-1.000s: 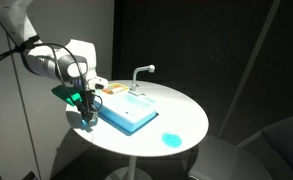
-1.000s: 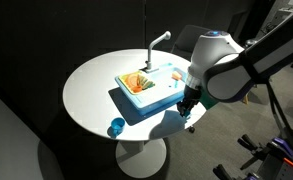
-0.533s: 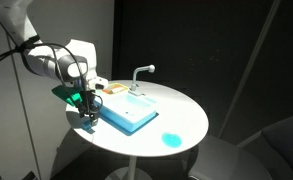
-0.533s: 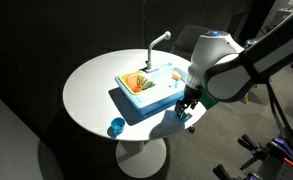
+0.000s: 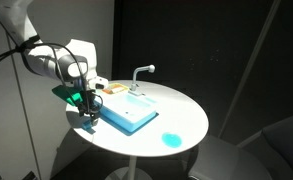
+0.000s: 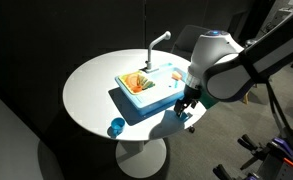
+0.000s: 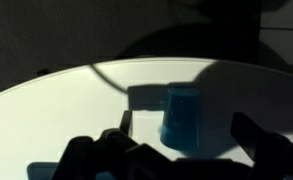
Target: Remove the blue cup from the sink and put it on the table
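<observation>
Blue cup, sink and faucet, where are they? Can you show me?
Blue cup [image 7: 180, 118]: wrist view, on its side wall.
Sink [image 6: 151, 104]: an exterior view, on the slab's front part.
Faucet [image 6: 158, 40]: an exterior view, on its curved spout.

Room's dark, black backdrop all round. Only the table [image 5: 181, 108] is lit, hard light from overhead, its top near blown-out white in both exterior views. Both are low-res and soft; the sink [image 5: 126, 110] keeps its colour but little detail. The arm [image 6: 226, 65] throws a grey shadow on the tabletop next to the sink. Wrist view is dim: heavy shadow across the far tabletop, the blue cup [image 7: 180, 115] shaded and muted, its own shadow running left. Gripper [image 7: 184, 150] fingers [image 7: 94, 158] are blurred black silhouettes along the bottom edge.
</observation>
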### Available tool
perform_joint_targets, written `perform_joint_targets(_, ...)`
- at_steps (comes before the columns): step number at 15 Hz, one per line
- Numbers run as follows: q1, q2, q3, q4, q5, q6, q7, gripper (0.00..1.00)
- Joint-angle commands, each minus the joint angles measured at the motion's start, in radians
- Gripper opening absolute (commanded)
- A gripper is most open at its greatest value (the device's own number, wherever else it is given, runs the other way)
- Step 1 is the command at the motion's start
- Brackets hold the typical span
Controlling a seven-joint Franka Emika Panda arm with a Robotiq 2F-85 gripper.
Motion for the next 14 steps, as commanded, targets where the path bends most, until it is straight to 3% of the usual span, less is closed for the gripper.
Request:
perform_joint_targets(1, 0.008, -0.020, -0.005, 0.008, 0.008, -0.034, -0.015, 1.00)
perform_joint_targets(6, 0.020, -0.066, -0.006, 0.012, -0.003, -0.100, 0.004, 1.00)
perform_joint_targets(14, 0.042, -0.199, 0.000, 0.058, -0.058, -0.369, 0.094, 1.00)
